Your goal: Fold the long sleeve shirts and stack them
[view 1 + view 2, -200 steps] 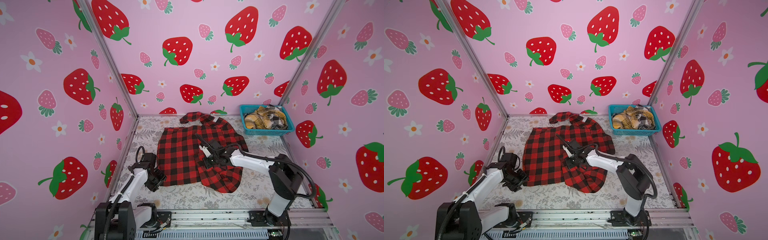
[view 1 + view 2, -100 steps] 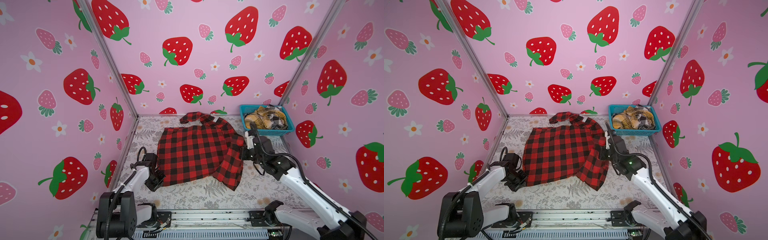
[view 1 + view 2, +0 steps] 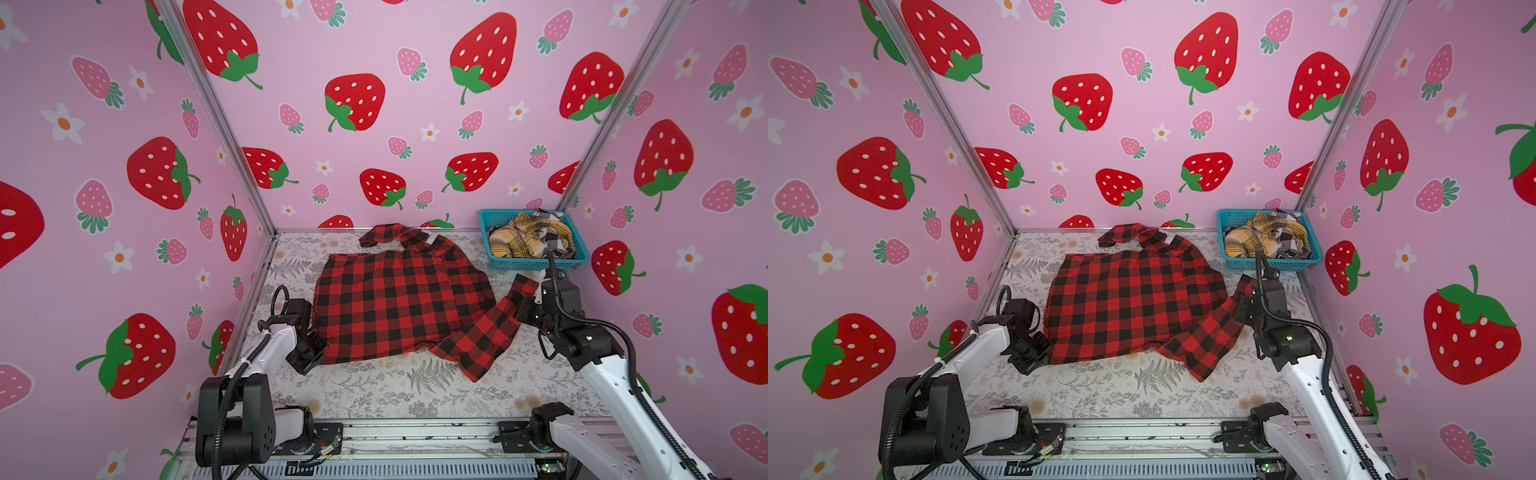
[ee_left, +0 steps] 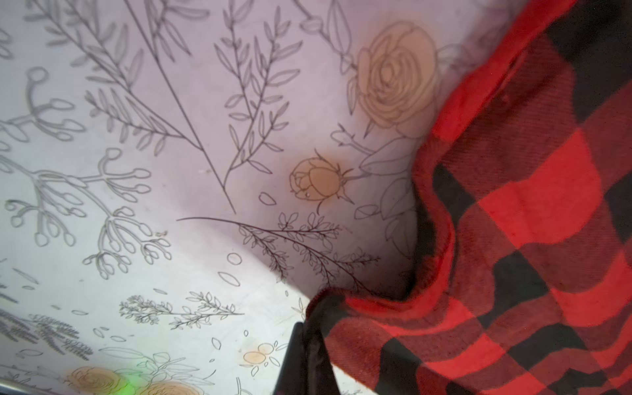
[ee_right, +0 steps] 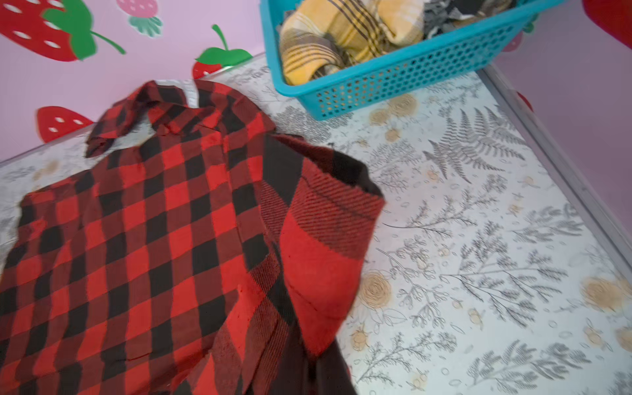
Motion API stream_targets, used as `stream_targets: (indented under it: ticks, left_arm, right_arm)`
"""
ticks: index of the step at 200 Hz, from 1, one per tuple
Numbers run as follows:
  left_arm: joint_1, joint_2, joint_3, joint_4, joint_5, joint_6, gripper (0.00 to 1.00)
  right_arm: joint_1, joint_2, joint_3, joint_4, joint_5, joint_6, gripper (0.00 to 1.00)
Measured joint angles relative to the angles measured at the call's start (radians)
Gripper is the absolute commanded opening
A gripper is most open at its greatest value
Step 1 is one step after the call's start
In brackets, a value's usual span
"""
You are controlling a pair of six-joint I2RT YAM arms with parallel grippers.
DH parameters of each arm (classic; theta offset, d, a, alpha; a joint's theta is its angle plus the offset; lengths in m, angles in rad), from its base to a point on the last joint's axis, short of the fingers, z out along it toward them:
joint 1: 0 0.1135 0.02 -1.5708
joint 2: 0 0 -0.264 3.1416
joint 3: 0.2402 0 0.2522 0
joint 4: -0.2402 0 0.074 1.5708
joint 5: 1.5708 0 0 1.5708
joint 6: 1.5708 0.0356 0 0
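A red-and-black checked shirt [image 3: 399, 307] [image 3: 1129, 307] lies spread out on the flower-printed table [image 3: 374, 399], with its collar toward the back wall and its hem toward the arm bases. In both top views the left gripper [image 3: 316, 353] [image 3: 1038, 358] sits low at the near left corner of the hem. In the left wrist view its dark fingers [image 4: 302, 359] are pressed together on that corner, and the hem [image 4: 427, 239] beside them is bunched into a ripple on the table. The right gripper [image 3: 524, 306] [image 3: 1242, 309] is on the right side of the shirt, its jaws pinching the end of the right sleeve [image 3: 478, 336]. The sleeve runs from the near right part of the shirt up to the jaws, with its cuff end raised off the table. In the right wrist view the sleeve [image 5: 325, 239] hangs in a loose fold beside the shirt body. A blue basket [image 3: 536, 264] [image 5: 393, 85] stands in the far right corner, near the right gripper, and holds crumpled plaid garments [image 3: 519, 241], yellow and black-and-white.
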Motion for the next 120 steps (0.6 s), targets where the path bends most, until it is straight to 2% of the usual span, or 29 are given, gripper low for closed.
stream_targets:
  ticks: [27, 48, 61, 81, 100, 120]
  left_arm:
    - [0.000, 0.008, 0.000, 0.016, 0.001, 0.007, 0.00]
    - [0.001, 0.015, 0.000, 0.024, 0.003, 0.010, 0.00]
    - [0.001, 0.015, 0.000, 0.029, 0.003, 0.011, 0.00]
    - [0.003, 0.018, 0.000, 0.041, 0.003, 0.011, 0.00]
    - [0.003, 0.031, 0.000, 0.048, 0.005, 0.011, 0.00]
    - [0.003, 0.034, 0.000, 0.051, 0.006, 0.011, 0.00]
  right_arm:
    - [-0.045, 0.032, -0.006, -0.008, -0.014, -0.004, 0.00]
    - [-0.036, 0.047, -0.027, 0.058, -0.187, -0.035, 0.00]
    - [0.059, 0.069, -0.025, 0.113, -0.277, -0.050, 0.00]
    - [0.293, 0.153, 0.051, 0.161, -0.381, -0.083, 0.00]
    - [0.459, 0.305, 0.167, 0.239, -0.482, -0.107, 0.00]
    - [0.581, 0.467, 0.235, 0.319, -0.539, -0.124, 0.00]
